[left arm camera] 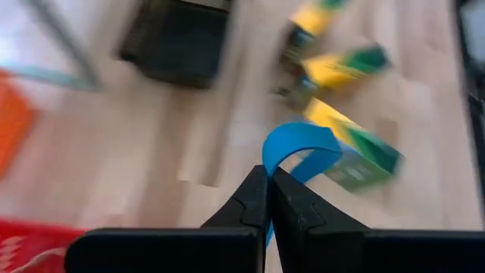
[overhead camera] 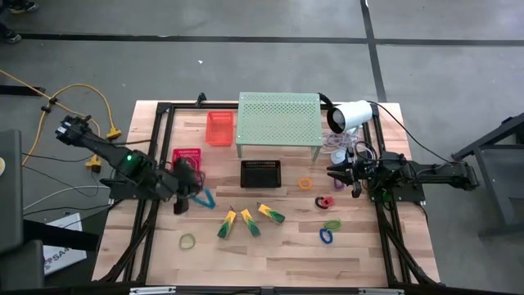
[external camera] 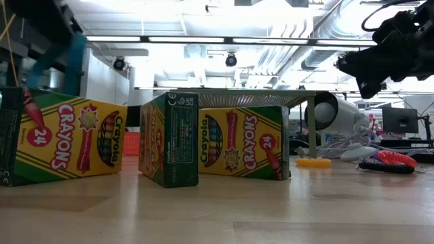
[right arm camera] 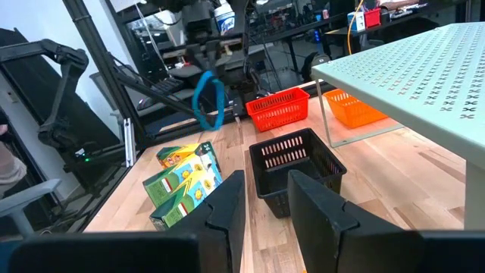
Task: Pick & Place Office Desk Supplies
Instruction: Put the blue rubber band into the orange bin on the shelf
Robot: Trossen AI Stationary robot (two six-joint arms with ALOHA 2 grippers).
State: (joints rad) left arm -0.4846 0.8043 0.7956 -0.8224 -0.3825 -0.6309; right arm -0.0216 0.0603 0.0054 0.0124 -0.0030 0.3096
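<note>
Left gripper [left arm camera: 268, 176] is clamped on a blue flat rubber loop [left arm camera: 299, 148], lifted clear for carrying toward the red mesh basket [overhead camera: 187, 155] at twelve o'clock. Right gripper [right arm camera: 265, 189] waits, fingers apart.

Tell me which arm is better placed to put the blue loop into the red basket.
Left. The left gripper is shut on the blue loop and hangs just beside the red basket. The right gripper is open, empty, and across the table.

Showing pale smooth wood table [overhead camera: 270, 254], printed glossy cardboard crayon boxes [external camera: 68, 139], matt perforated metal shelf [overhead camera: 278, 119], plastic mesh black basket [right arm camera: 295, 163], rubbery blue band [left arm camera: 299, 148].
</note>
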